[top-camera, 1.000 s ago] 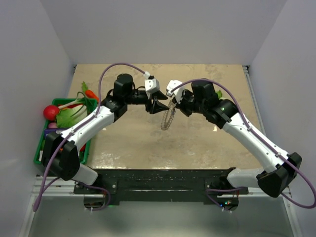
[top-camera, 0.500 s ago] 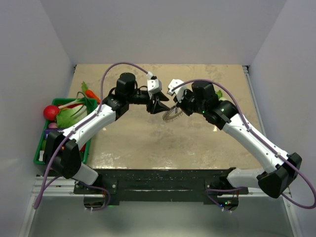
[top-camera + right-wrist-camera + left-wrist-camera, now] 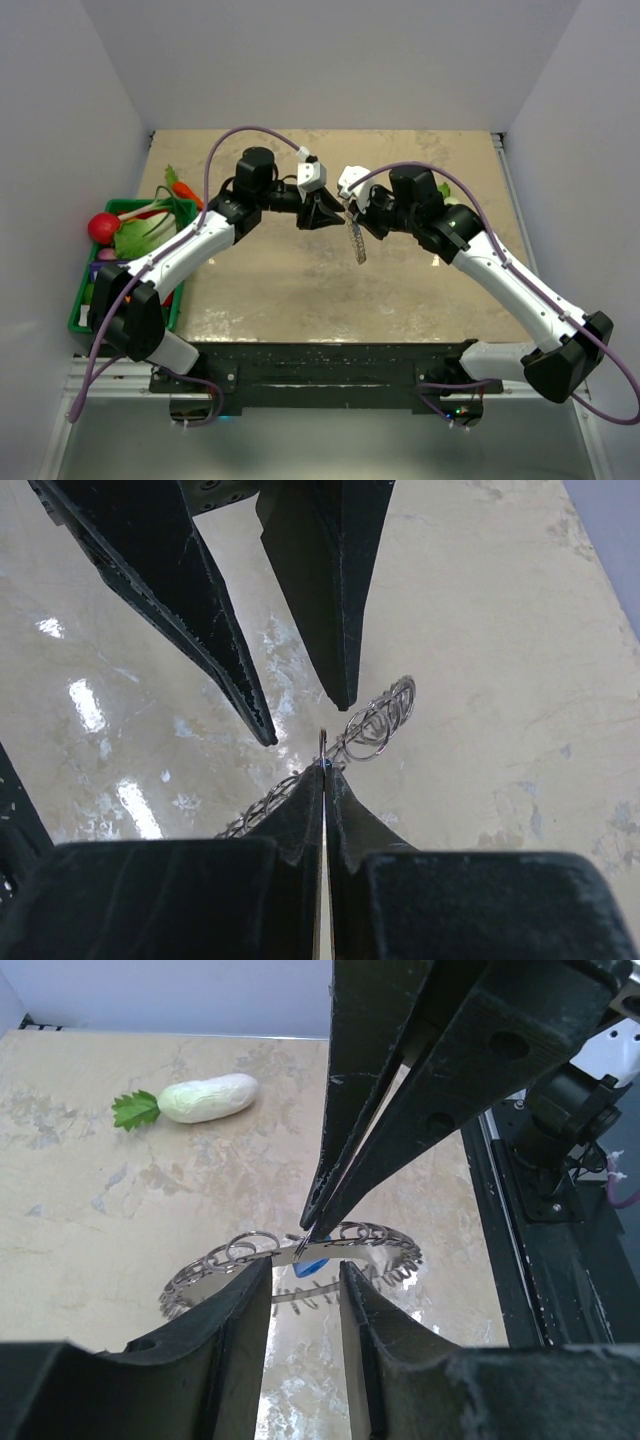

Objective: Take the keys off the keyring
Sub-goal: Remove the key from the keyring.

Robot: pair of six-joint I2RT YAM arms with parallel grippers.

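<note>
Grey coiled keyring (image 3: 356, 243) is hanging above the table (image 3: 280, 290) from the small blue-headed key (image 3: 309, 1265), which the right gripper (image 3: 322, 776) is pinching with jaws pressed together; the left gripper (image 3: 330, 215) is hovering just beside it, jaws apart.

Grey keyring (image 3: 356, 243) at the right hand (image 3: 349, 211)

No legible text, label, brand, number or sign in any of the three views.
</note>
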